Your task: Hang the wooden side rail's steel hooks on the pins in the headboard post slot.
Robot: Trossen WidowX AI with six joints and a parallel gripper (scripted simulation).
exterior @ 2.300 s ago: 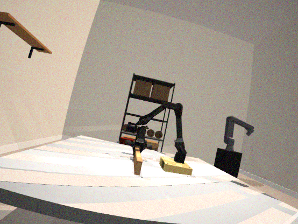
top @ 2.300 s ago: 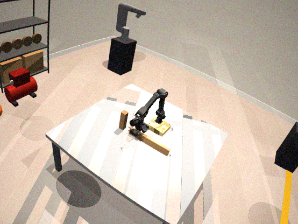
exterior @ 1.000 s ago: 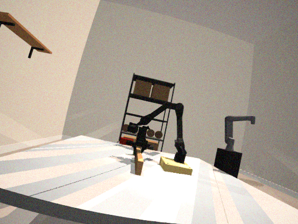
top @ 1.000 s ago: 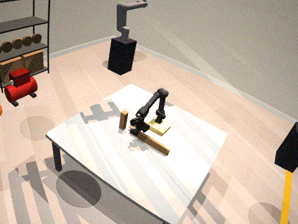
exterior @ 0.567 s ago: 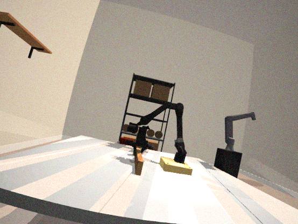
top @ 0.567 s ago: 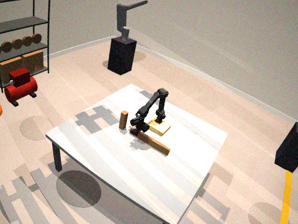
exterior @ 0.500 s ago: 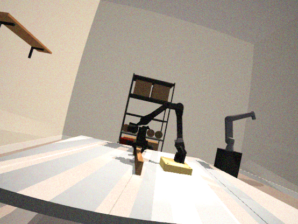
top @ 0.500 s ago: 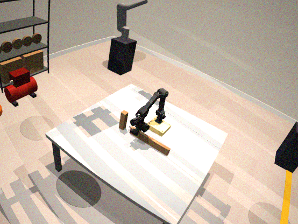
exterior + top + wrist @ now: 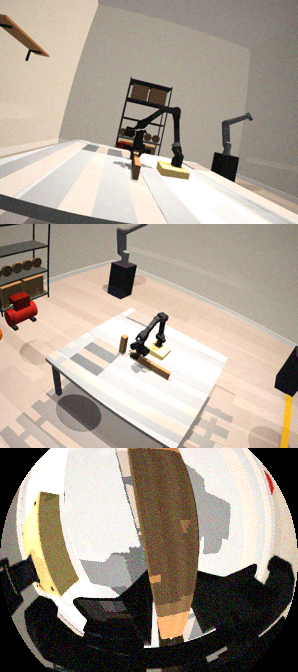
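On the white rectangular tabletop [image 9: 185, 396] [image 9: 113, 199], the upright brown wooden post [image 9: 123, 344] stands just beyond one end of the long brown wooden rail [image 9: 154, 366] [image 9: 136, 167] [image 9: 170, 533]; the flat yellow rectangular base block [image 9: 164, 352] [image 9: 173, 173] [image 9: 47, 543] lies beside the rail.

The rail [image 9: 154, 367] [image 9: 136, 165] [image 9: 169, 523], a long brown wooden board on its narrow edge, slants right of centre in the top view, gripped near its upper-left end. The squared wooden post [image 9: 123, 344] stands upright, left of centre, just beyond that end, apart from the wood.
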